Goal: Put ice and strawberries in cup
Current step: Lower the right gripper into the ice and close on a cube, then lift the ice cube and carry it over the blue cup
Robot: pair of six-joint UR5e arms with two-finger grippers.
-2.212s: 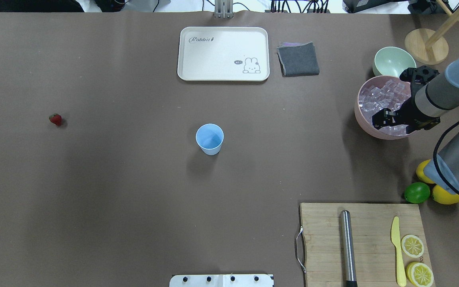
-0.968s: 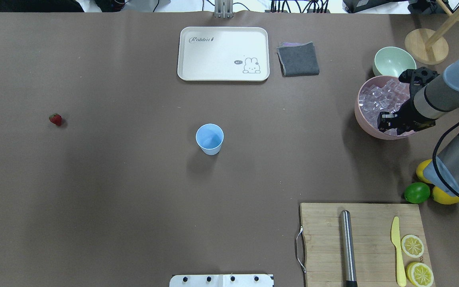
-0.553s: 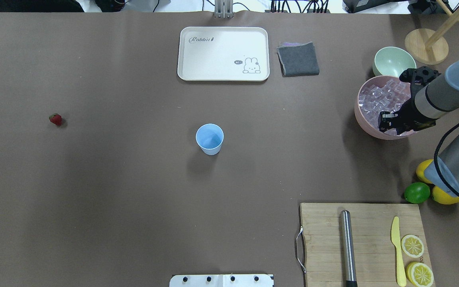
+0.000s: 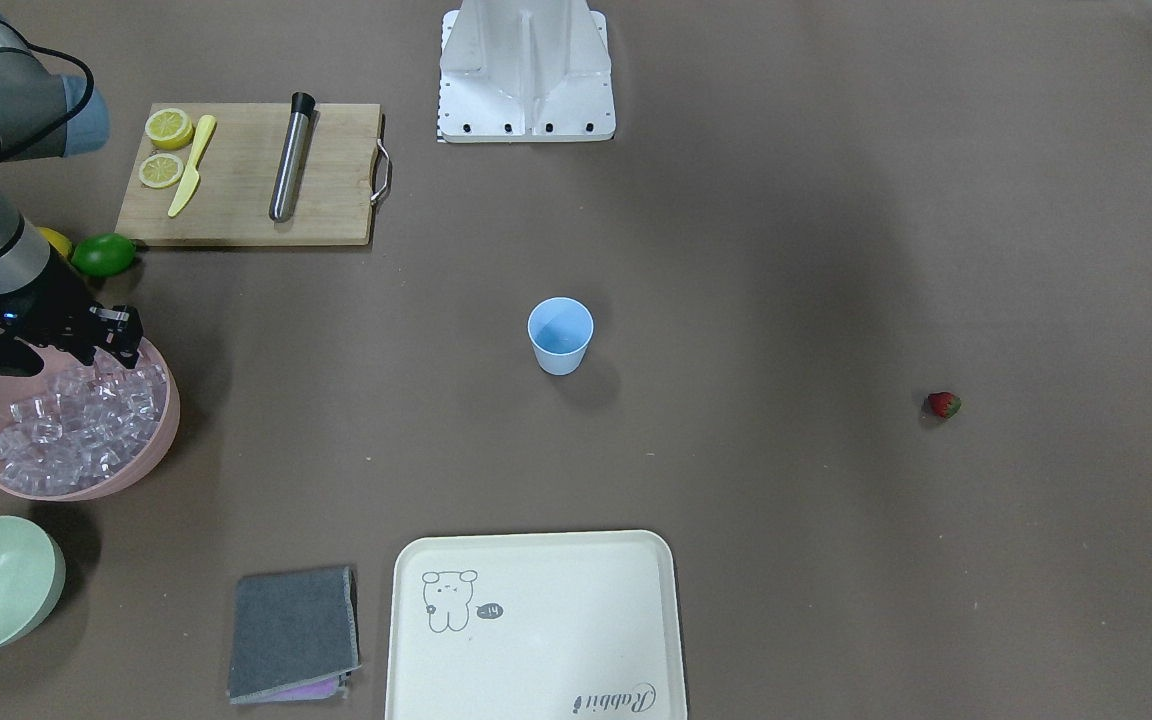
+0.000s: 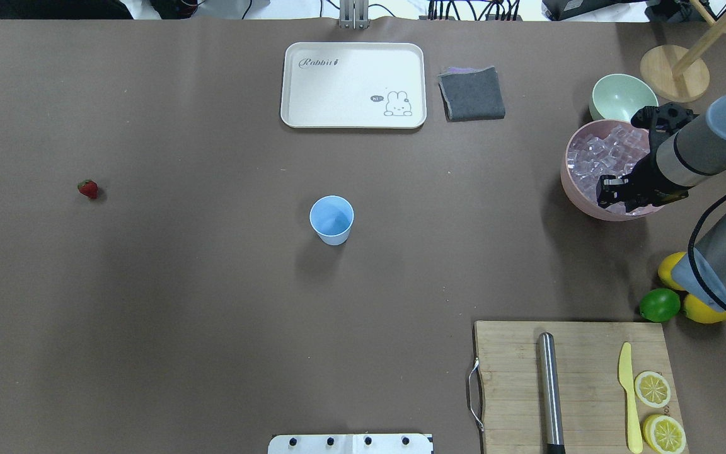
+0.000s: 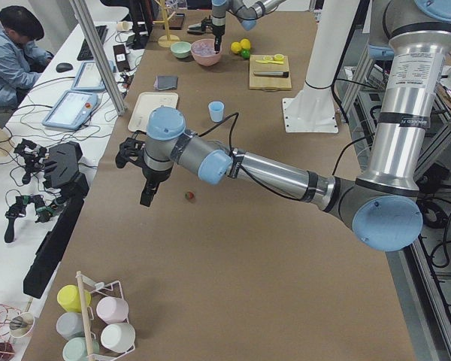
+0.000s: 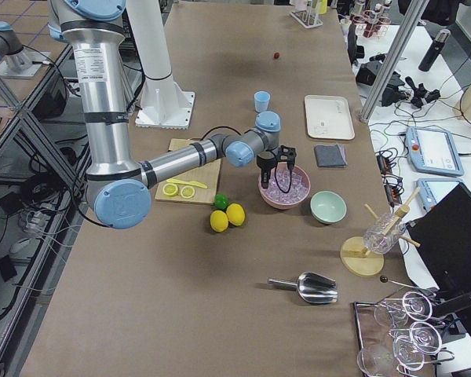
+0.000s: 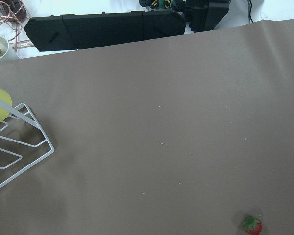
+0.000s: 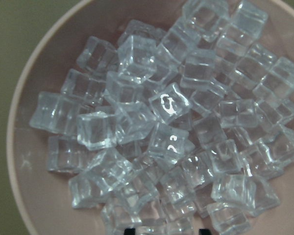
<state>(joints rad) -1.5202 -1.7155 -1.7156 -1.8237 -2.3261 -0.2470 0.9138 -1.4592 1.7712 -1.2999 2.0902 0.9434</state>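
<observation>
The light-blue cup point(image 5: 332, 219) stands upright and empty mid-table, also in the front view point(image 4: 560, 335). The strawberry point(image 5: 87, 188) lies far left, alone; it shows at the bottom of the left wrist view point(image 8: 252, 225). Many ice cubes point(image 9: 157, 132) fill the pink bowl point(image 5: 564, 180). My right gripper point(image 5: 612, 192) hangs over the bowl's near side; its fingertips point(image 9: 130, 230) stand a cube's width apart, seemingly shut on an ice cube. My left gripper point(image 6: 146, 197) hovers near the strawberry point(image 6: 188, 196); I cannot tell whether it is open or shut.
A pale green bowl point(image 5: 621, 98) sits behind the pink bowl. A white tray point(image 5: 353, 85) and grey cloth point(image 5: 471, 93) lie at the back. A cutting board point(image 5: 514, 384) with rod, knife and lemon slices is front right, with a lime point(image 5: 659, 304) and lemons beside it.
The right gripper's fingers have drawn closer together in the bowl since the oldest frame, and the hand has shifted slightly. Cup and strawberry have not moved.
</observation>
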